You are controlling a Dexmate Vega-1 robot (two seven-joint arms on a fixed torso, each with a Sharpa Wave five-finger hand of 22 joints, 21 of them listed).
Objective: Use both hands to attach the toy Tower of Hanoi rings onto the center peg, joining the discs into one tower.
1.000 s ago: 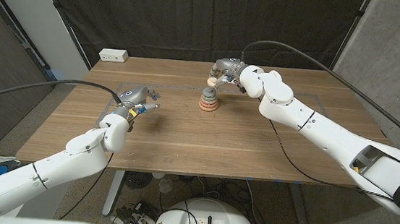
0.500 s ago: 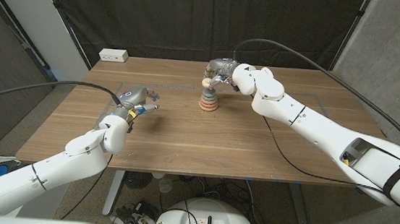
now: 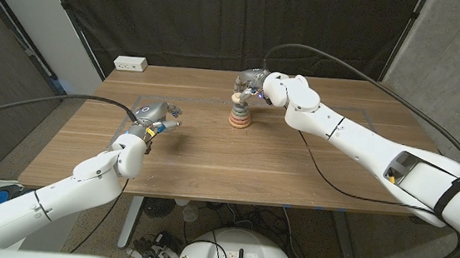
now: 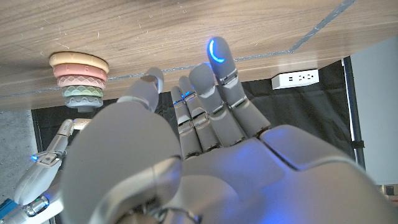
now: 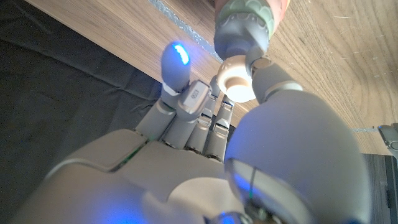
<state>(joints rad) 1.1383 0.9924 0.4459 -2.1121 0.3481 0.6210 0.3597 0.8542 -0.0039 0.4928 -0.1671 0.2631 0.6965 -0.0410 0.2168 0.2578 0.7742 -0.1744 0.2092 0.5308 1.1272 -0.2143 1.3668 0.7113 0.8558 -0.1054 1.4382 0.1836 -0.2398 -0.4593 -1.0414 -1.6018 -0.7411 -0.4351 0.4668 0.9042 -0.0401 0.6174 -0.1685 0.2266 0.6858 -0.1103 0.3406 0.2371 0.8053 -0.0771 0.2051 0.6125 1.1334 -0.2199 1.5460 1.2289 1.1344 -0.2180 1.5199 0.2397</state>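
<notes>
a cream ring (image 5: 237, 81) is pinched by the right hand (image 3: 251, 82) atop the ring tower (image 3: 240, 113); misalignment could topple it. the left hand (image 3: 154, 114), well apart, is open, empty.

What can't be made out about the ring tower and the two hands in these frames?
- Center peg: hidden inside the ring stack in the head view, and too small.
- Cream ring: right wrist view, the right hand covers its far side, so seating is unclear.
</notes>
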